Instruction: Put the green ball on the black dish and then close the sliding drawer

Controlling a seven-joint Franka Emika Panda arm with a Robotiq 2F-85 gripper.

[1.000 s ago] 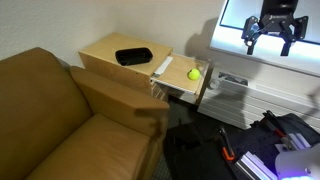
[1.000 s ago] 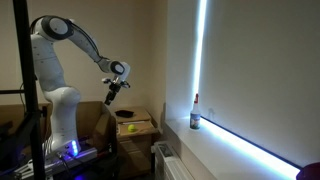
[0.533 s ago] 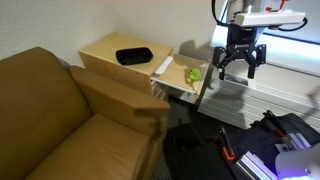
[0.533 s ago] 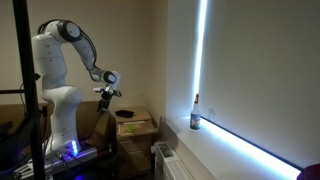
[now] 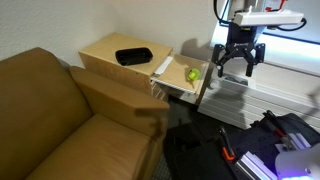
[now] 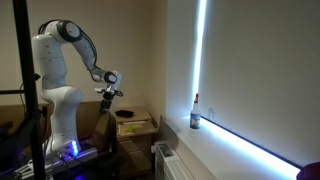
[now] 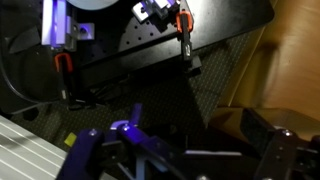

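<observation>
The dish [image 5: 133,56] lies on the counter [image 5: 100,52], upper centre; right of it the ball [image 5: 192,74] sits in the drawer [image 5: 176,84], gripper [image 5: 238,70] further right.

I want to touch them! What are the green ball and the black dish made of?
The green ball looks dull, not shiny, maybe felt like a tennis ball. The black dish looks smooth and even, probably plastic. Both are too small here to be sure.

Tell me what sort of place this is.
Probably a home living room or lounge corner: a tan sofa, a small wooden side cabinet right beside it, and a large covered window with daylight leaking round its edges.
</observation>
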